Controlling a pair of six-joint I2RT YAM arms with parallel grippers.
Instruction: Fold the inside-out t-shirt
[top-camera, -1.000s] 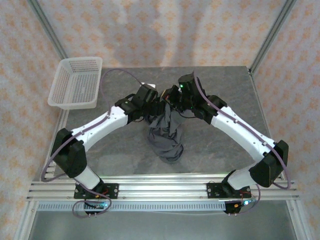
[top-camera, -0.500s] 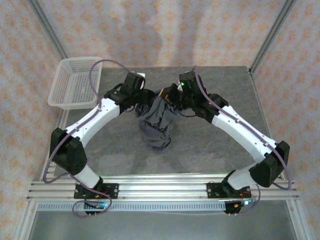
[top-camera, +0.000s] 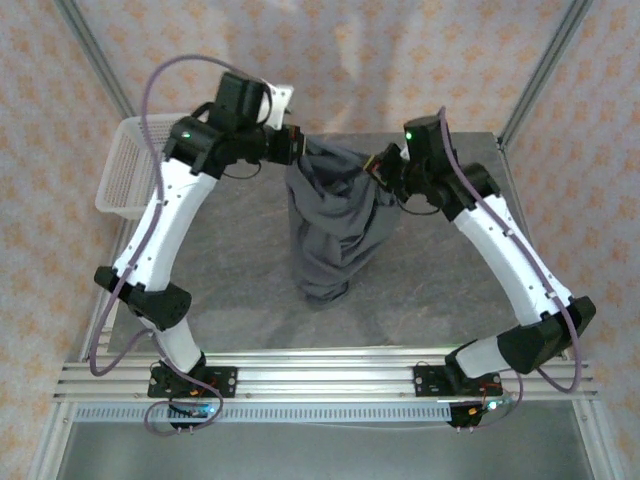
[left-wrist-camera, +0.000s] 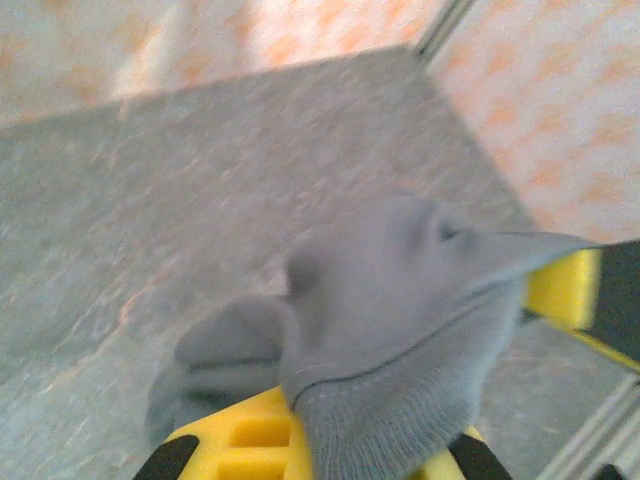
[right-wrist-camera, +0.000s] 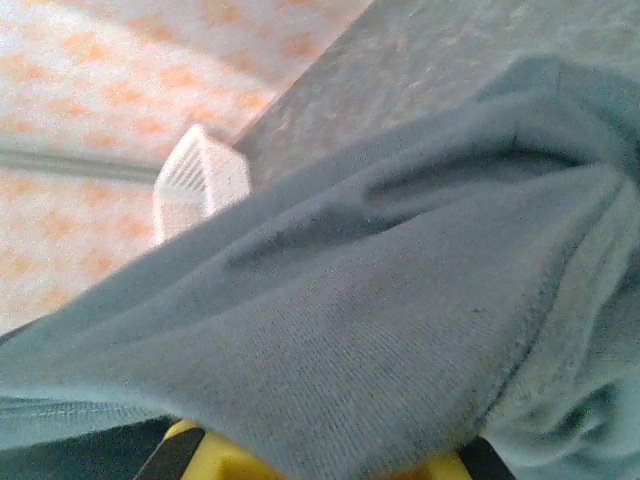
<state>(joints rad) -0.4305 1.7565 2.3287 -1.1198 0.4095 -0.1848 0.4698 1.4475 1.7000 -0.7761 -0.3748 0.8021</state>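
The inside-out t-shirt (top-camera: 335, 220), plain slate-grey, hangs in the air between my two raised grippers, and its lower end rests bunched on the table (top-camera: 220, 260). My left gripper (top-camera: 293, 150) is shut on the shirt's upper left edge. My right gripper (top-camera: 382, 165) is shut on the upper right edge. In the left wrist view a ribbed hem of the t-shirt (left-wrist-camera: 400, 330) drapes over the yellow pads of the left gripper (left-wrist-camera: 340, 445). In the right wrist view the t-shirt (right-wrist-camera: 380, 300) covers the right gripper (right-wrist-camera: 330, 460) almost fully.
A white mesh basket (top-camera: 122, 180) stands at the table's back left, partly behind the left arm; the basket (right-wrist-camera: 200, 180) also appears in the right wrist view. Metal frame posts (top-camera: 540, 70) rise at the back corners. An aluminium rail (top-camera: 320, 380) runs along the near edge.
Both arms rose and drew apart, lifting the crumpled shirt off the table and stretching its top edge. The left gripper closed on the fabric during this.
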